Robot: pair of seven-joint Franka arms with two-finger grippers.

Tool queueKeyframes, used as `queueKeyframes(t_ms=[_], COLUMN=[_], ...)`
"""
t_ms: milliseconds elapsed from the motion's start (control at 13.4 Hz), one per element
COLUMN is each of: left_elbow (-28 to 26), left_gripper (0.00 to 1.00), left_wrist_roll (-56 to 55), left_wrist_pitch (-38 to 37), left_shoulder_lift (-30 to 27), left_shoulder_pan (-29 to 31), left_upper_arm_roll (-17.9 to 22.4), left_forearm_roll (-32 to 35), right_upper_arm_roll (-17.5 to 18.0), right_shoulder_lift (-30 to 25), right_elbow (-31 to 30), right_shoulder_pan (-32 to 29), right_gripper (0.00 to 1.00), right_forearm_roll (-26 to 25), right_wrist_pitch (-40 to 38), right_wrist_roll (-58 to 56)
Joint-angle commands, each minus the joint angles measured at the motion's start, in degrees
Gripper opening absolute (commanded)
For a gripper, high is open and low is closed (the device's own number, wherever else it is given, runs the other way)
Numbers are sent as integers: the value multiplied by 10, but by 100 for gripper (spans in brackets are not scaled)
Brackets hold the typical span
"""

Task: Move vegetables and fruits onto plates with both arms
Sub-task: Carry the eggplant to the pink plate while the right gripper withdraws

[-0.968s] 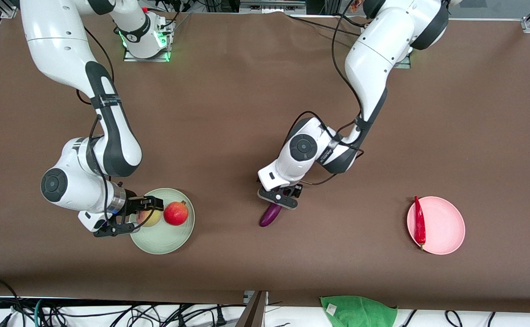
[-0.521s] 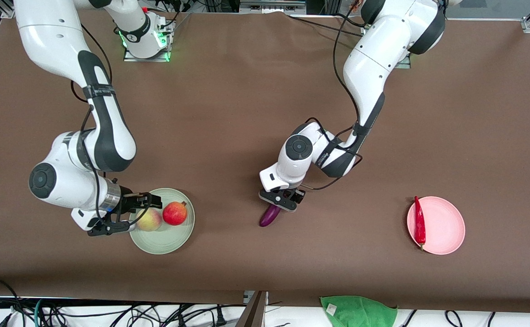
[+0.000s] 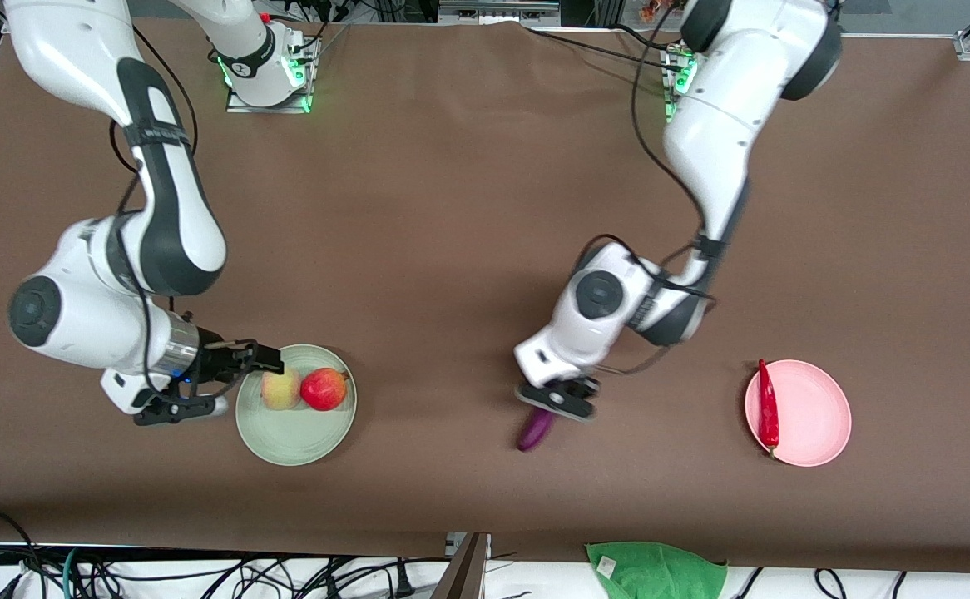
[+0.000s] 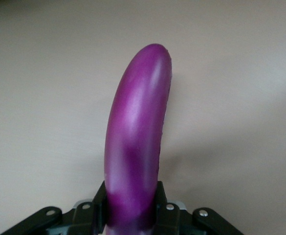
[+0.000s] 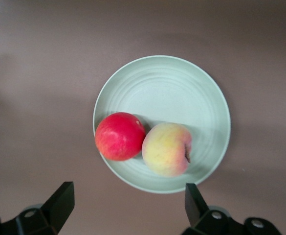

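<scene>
Eggplant occupied the lower centre of the front frame, its stem end clamped between the fingers of the left gripper; in the left wrist view the purple body rose from the two black fingers up the middle of the frame, over bare brown table. At lower left, the right gripper hovered with its fingers spread wide and nothing between them, just beside the rim of the pale green plate. Peach and red fruit sat touching on that plate. At lower right, the red chili pepper lay along the edge of the pink plate.
</scene>
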Motion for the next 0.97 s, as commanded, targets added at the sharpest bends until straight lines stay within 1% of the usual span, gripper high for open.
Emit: queueKeyframes(t_ms=[0,74,223,298,372,447,596,670,745,894], left_elbow=[-16,-20,-19,-22,-30,-36,-37,-37,-38,-51], left_gripper=[0,0,0,0,0,0,0,0,0,0], left_wrist_roll=[162,217,323,380,434,462,511,552,578,587], left_wrist_pitch=[-56,-69,-107,-108,-107,-103,-102,-102,-102,-102], left_shoulder_lift=[-50,-62,-65,-65,-63,-62,-60,-60,-59,-59], left_shoulder_pan=[87,114,179,203,225,245,281,298,312,323], left_upper_arm_roll=[-11,-8,-8,-8,-7,-7,-7,-7,-7,-7], left_forearm_roll=[-84,-113,-116,-121,-118,-117,-115,-117,-123,-123], right_upper_arm_roll=[-11,-11,-10,-10,-10,-11,-10,-10,-11,-12], right_shoulder_lift=[-68,-89,-134,-158,-188,-219,-277,-283,-283,-279], right_elbow=[-22,-26,-29,-36,-52,-77,-143,-147,-145,-129], right_shoulder_pan=[-1,-1,3,3,3,3,3,3,3,1], right_gripper=[100,100,100,100,100,100,100,100,100,100], right_forearm_roll=[-19,-47,-85,-97,-104,-110,-151,-168,-171,-170], right_wrist_pitch=[-51,-70,-123,-141,-160,-170,-161,-162,-164,-164], right_wrist_roll=[21,38,52,52,52,52,52,52,51,50])
